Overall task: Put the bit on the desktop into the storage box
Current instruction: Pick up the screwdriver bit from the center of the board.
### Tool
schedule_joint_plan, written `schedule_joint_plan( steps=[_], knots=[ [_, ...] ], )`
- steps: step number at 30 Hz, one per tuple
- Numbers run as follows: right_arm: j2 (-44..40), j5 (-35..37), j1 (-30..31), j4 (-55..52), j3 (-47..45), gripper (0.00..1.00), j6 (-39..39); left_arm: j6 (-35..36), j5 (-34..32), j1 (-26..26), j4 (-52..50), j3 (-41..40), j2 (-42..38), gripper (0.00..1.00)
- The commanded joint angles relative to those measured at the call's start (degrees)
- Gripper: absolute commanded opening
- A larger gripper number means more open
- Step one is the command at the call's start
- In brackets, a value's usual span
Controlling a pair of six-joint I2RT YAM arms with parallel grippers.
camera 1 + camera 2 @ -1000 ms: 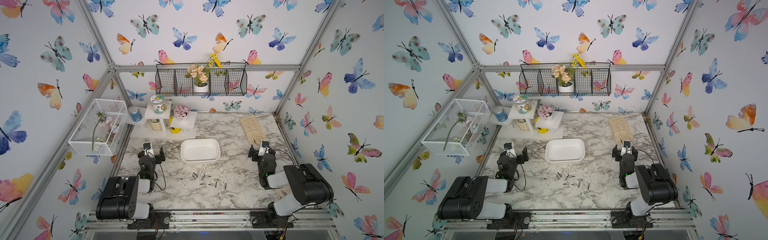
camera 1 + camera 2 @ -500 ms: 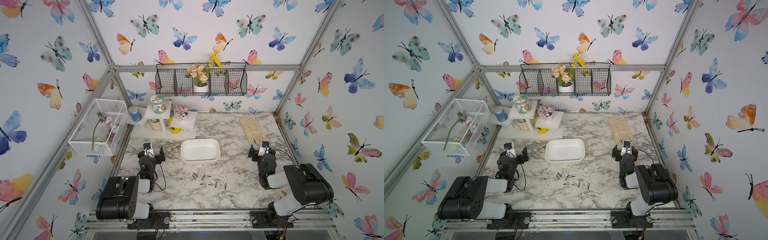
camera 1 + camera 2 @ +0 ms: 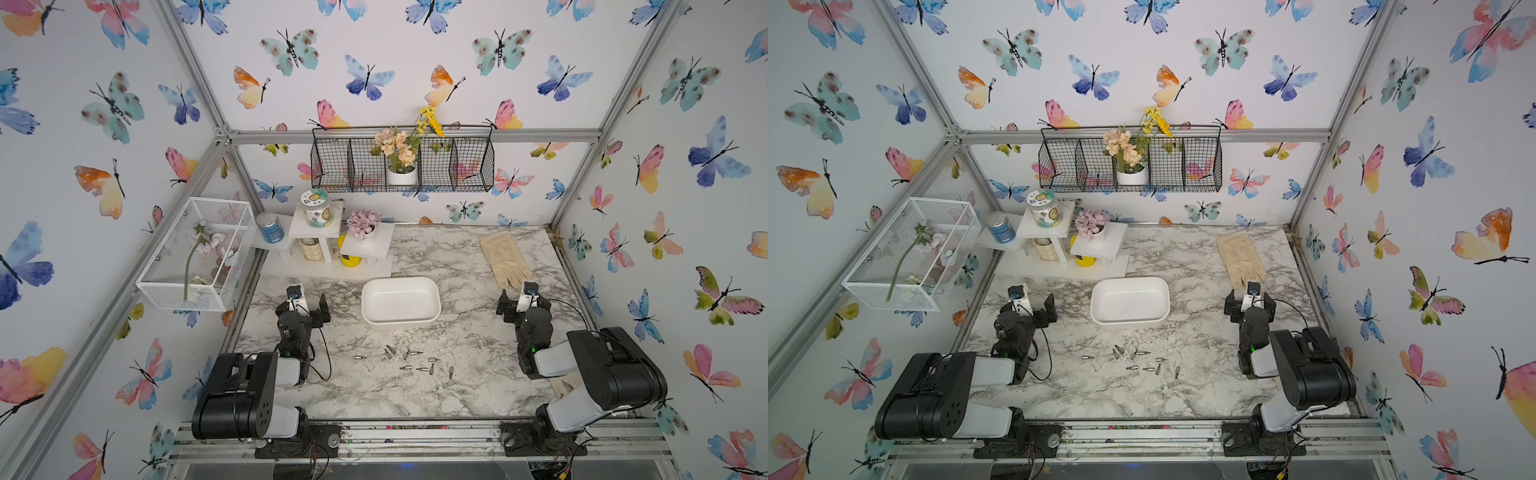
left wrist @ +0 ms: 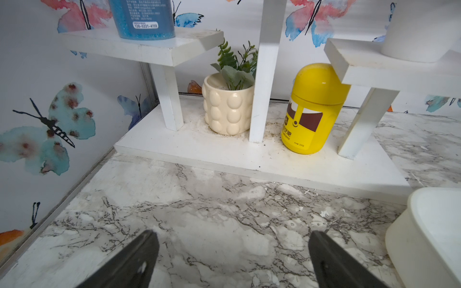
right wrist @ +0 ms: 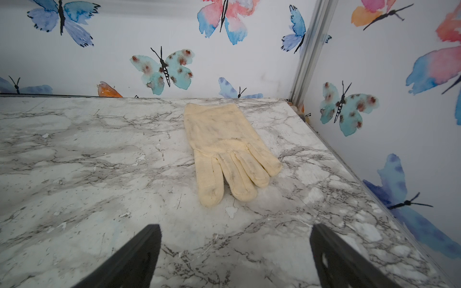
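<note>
a white marbled tabletop (image 3: 374, 395) fills the floor of a cell papered with butterflies. in its near half, at the middle, some ten small metal bits (image 3: 422, 368) lie loose and scattered on the marble. they are between the two arms, touch neither, and lie just to the near side of the box, as both top views show. the left end effector (image 3: 305, 306) sits low by the left edge. its jaws are spread wide and it holds nothing; the left wrist view shows only bare marble between them. the right end effector (image 3: 523, 305) sits low by the right edge, its jaws also spread wide and empty. it faces a cream glove (image 3: 505, 259) lying flat farther back on the right. between the two end effectors, at centre, the white box (image 3: 400, 301) stands open side up, its floor bare. at the far left, a white stand (image 3: 332, 268) carries jars and a flower pot, with a yellow bottle (image 4: 311, 109) and a cream pot (image 4: 227, 109) under its shelves. a white mesh cage (image 3: 166, 291) hangs on the left wall. a black wire basket (image 3: 469, 166) with flowers hangs on the far wall.
</note>
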Motion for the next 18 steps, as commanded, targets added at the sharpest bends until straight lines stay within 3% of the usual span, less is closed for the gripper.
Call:
schedule_joint_plan(
  steps=[1, 15, 18],
  knots=[
    [-0.4, -0.2, -0.3, -0.4, 0.7, 0.98, 0.6, 0.5, 1.4, -0.3, -0.7, 0.9, -0.7, 0.99],
    [-0.5, -0.5, -0.3, -0.5, 0.6, 0.99, 0.6, 0.5, 1.4, -0.3, -0.5, 0.6, -0.9, 0.99],
    [-0.8, 0.0, -0.3, 1.0, 0.2, 0.98, 0.4, -1.0, -2.3, -0.3, -3.0, 1.5, -3.0, 0.99]
  ],
)
